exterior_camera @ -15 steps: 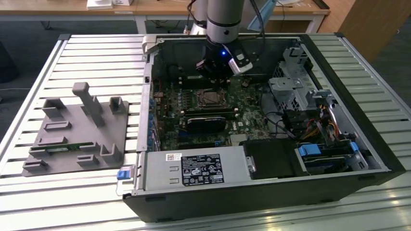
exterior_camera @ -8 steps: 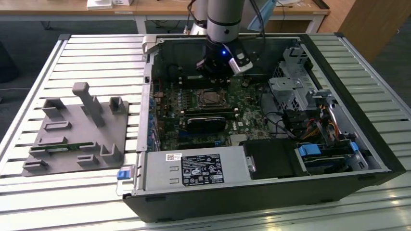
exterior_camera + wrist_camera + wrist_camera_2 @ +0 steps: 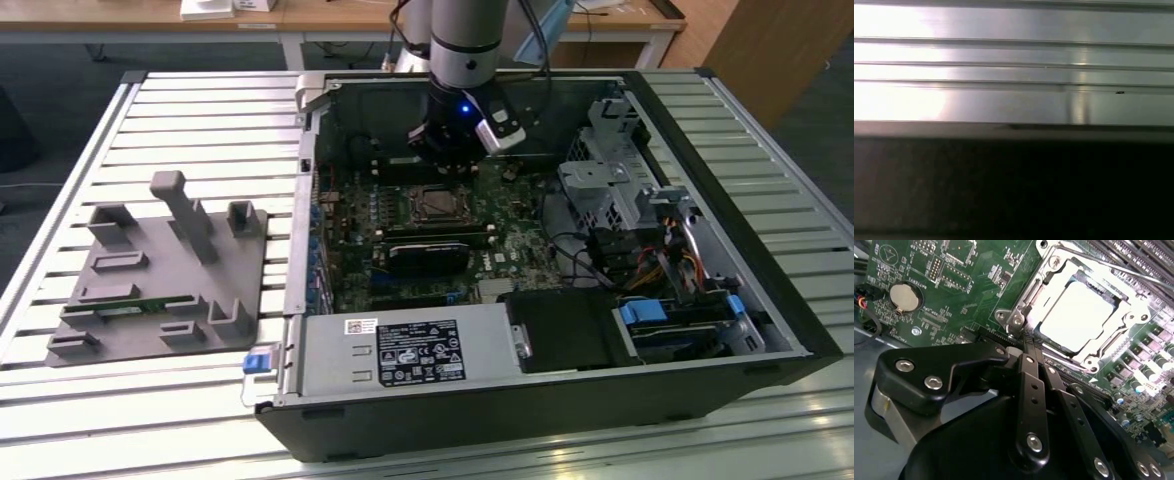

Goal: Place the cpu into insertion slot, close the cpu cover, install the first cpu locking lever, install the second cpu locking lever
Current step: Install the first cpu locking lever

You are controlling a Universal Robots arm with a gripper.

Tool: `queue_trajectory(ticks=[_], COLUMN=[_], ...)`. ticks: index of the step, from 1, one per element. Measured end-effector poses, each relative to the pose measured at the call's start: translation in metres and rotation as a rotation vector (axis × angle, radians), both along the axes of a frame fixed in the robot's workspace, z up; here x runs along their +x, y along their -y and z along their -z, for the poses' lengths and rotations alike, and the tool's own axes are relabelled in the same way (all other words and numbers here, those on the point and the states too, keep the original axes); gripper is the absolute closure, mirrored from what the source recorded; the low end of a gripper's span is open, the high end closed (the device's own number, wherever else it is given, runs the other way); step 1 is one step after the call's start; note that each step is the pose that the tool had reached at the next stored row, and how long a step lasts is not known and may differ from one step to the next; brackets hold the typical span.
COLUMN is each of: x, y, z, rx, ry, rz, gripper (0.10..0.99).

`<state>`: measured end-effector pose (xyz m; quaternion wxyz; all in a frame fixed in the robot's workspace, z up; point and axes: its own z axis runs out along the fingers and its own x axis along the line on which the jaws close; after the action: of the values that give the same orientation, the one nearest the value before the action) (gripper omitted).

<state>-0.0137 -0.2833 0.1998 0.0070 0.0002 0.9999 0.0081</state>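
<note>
**Clerk:** Item one, the cpu [image 3: 1081,315]. Location?

**Arm:** In the second wrist view it lies flat in the insertion slot [image 3: 1119,347], pale top up and glaring under the light. The cpu cover [image 3: 1041,285] sits around it as a silvery frame, the chip showing through its window. I judge the frame to be down over the chip, though I cannot tell whether it is fully seated. In the exterior view the insertion slot [image 3: 435,203] sits mid-board inside the computer case [image 3: 694,395].

**Clerk:** Item two, bearing from your pincer?

**Arm:** The chip lies just beyond my pincer [image 3: 1026,341], ahead of the tips and off to one side. The tips point at the cover's near corner, where a screw post [image 3: 1017,321] and a thin locking lever [image 3: 1126,271] edge the frame. In the exterior view my pincer [image 3: 449,160] hangs just behind the socket, toward the case's back wall.

**Clerk:** Item three, pincer condition?

**Arm:** Narrow. The two fingers [image 3: 1029,385] run side by side and meet at the tips. Nothing is carried that I can see. The tips sit at or just above the cover's corner; touching or barely apart, I cannot tell.

**Clerk:** Item four, surroundings?

**Arm:** Green motherboard [image 3: 961,287] with a round coin battery [image 3: 904,296]. Outside the case, a grey fixture tray [image 3: 154,270] on the slatted worktop [image 3: 200,110], well apart on the exterior view's left. The first wrist view gives metal slats [image 3: 1014,65].
</note>
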Motion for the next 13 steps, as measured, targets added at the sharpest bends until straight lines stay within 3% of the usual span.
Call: queue_trajectory(ticks=[4,10,13], x=[0.0004,0.0006,0.0006], y=[-0.0012,-0.0028,-0.0029], z=[0.0027,0.0032,-0.0007], rx=[-0.009,0.000,0.000], ry=[-0.0002,0.0004,0.0004], rz=[0.000,0.000,0.000], gripper=[0.980,0.980,0.980])
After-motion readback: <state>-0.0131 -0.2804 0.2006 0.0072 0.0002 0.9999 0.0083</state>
